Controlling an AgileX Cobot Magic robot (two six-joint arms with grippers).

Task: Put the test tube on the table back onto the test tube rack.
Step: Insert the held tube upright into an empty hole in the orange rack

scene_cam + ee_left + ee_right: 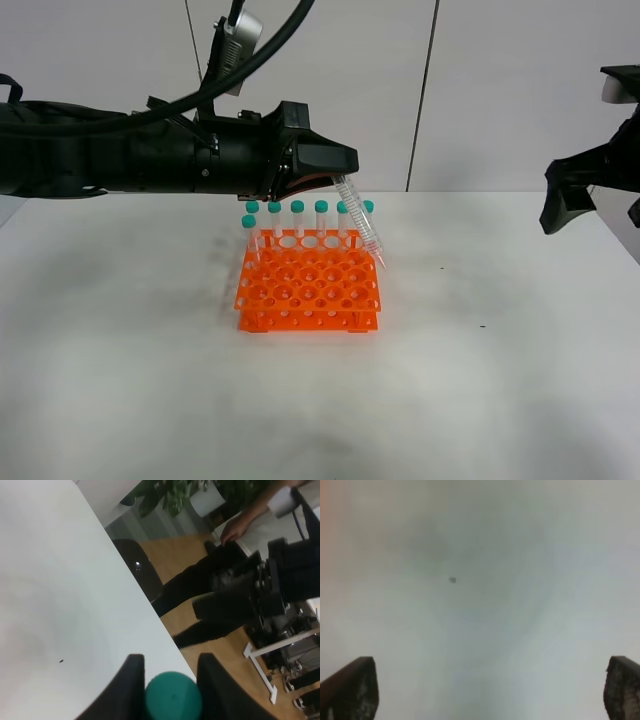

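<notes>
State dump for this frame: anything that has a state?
left gripper: shut on test tube's cap end.
test tube: held tilted, tip down over the rack's right side, not seated.
test tube rack: on table, seven capped tubes upright.
right gripper: open, empty.

We see a lab room: white bench with an orange test tube rack, grey wall panels, wooden floor, potted plants.
</notes>
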